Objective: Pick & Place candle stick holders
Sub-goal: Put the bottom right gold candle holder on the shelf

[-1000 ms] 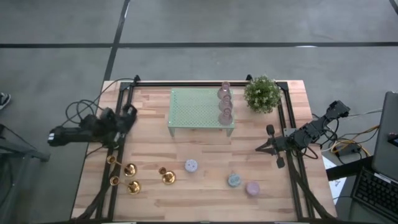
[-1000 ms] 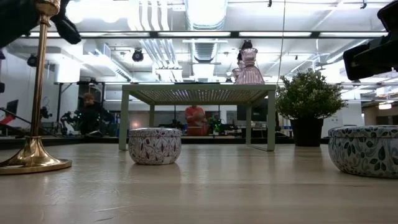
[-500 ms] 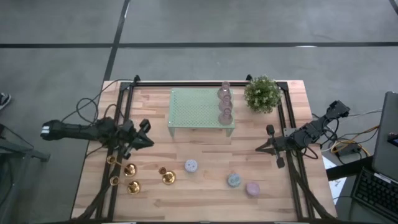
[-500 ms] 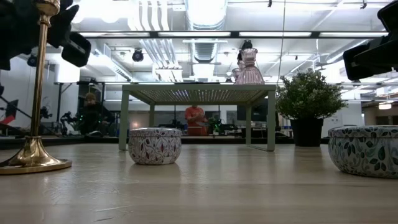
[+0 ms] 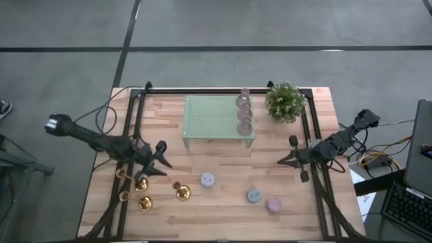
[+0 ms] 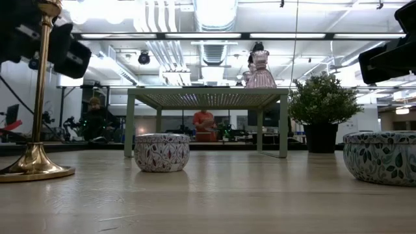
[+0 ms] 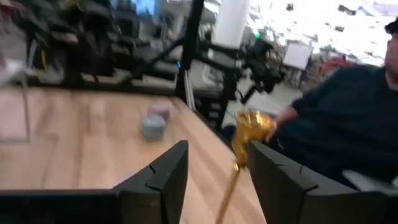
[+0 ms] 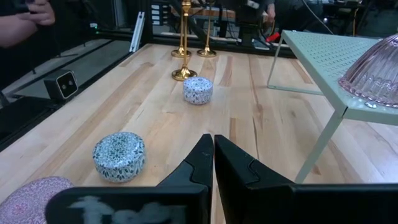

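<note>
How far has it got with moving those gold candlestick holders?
Nothing looks moved yet: the candlestick holders stand grouped near the table's front left corner, and the green rack holds only pink glass pieces. In hand: nothing yet; the left gripper is open, still short of the holders. The right gripper waits shut at the right edge. All placing remains.

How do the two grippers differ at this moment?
The left gripper has its jaws parted and empty, on its way to a tall gold metal candle stick holder near the table's left edge; the right gripper has its jaws shut on nothing, waiting at the right edge. Both are dark and two-fingered.
</note>
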`<action>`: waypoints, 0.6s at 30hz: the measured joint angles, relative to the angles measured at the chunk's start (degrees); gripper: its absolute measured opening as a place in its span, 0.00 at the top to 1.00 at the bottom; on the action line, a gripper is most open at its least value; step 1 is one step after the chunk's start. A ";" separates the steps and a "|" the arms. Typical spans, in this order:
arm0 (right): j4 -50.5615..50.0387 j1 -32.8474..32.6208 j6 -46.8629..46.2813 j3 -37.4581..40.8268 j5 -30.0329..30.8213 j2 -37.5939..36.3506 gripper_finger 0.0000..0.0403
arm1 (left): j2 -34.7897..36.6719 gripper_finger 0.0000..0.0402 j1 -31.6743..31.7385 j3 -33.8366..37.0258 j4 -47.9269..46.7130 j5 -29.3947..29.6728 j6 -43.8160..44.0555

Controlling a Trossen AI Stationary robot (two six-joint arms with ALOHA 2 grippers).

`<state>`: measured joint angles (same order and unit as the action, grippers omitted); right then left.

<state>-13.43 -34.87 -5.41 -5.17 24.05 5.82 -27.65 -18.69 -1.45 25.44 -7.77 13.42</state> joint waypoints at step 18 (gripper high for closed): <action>0.03 0.02 -0.04 0.00 0.00 0.00 0.98 | -11.86 0.57 -13.65 0.25 5.51 14.61 5.06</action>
<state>-13.40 -34.85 -5.45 -5.17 24.05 5.82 -39.51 -32.34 -1.21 30.95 6.84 18.48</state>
